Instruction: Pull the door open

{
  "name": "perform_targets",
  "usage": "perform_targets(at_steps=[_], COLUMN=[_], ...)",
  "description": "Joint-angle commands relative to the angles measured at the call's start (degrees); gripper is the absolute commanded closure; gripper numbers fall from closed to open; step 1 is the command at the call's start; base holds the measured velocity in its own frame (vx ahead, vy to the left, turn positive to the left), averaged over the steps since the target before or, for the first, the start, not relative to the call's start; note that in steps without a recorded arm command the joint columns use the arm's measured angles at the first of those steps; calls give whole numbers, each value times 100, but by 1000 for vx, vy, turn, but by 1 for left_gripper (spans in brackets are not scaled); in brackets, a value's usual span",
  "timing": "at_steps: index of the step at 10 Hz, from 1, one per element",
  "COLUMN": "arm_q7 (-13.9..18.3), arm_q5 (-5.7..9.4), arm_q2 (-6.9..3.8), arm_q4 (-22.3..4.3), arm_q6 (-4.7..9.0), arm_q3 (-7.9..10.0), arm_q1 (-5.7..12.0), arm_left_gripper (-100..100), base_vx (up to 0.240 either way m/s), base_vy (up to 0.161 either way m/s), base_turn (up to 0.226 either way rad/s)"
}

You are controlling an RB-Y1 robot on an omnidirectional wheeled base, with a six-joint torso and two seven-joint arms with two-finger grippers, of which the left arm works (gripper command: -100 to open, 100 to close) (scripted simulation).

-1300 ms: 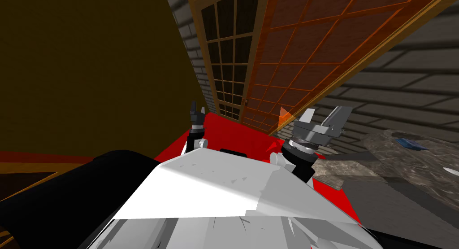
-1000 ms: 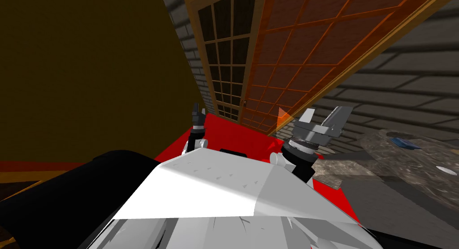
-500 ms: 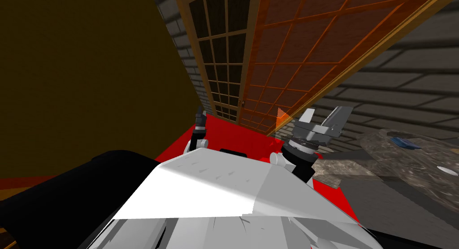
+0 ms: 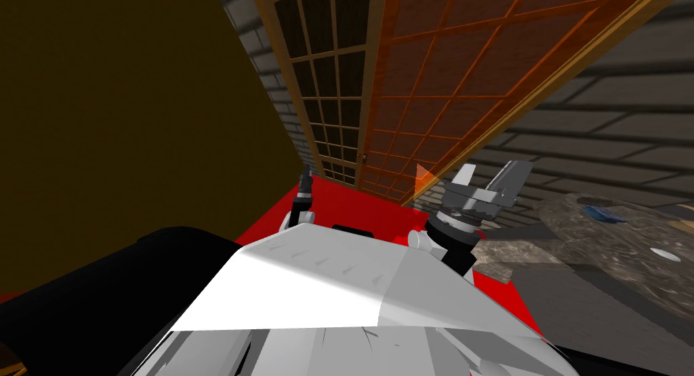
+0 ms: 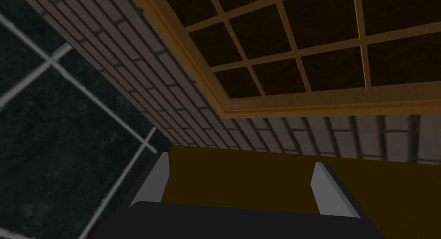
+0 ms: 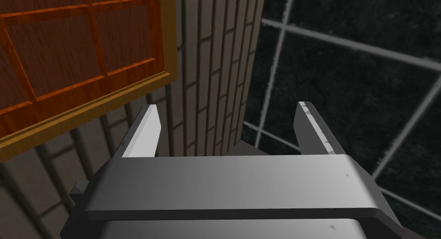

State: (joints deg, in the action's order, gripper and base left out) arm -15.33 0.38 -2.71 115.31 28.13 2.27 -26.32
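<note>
Door [image 4: 332, 87] of dark panes in a light wooden lattice stands at 12 o'clock, with a reddish lattice panel [image 4: 461, 67] beside it at 1 o'clock and a small knob [image 4: 364, 158] between them. Left gripper [image 5: 243, 162] is near the door's foot, fingers apart. Right gripper [image 4: 489, 174] sits at 2 o'clock, also spread. Marbled table [image 4: 596, 250] at 3 o'clock carries a blue item [image 4: 605, 213] and a white disc [image 4: 661, 255].
</note>
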Motion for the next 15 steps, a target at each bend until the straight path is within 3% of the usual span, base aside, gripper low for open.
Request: perform_targets(at_steps=[1,15], arm_q7=[-206,-2137], arm_q5=[-38,-471], arm_q2=[-42,-244], arm_q4=[-214,-2331], arm_q6=[46,691], arm_q3=[56,455], arm_q1=[74,584], arm_left_gripper=[-100,-100], base_vx=[91,102], base_vy=[-21,-17], base_turn=[-69,-77])
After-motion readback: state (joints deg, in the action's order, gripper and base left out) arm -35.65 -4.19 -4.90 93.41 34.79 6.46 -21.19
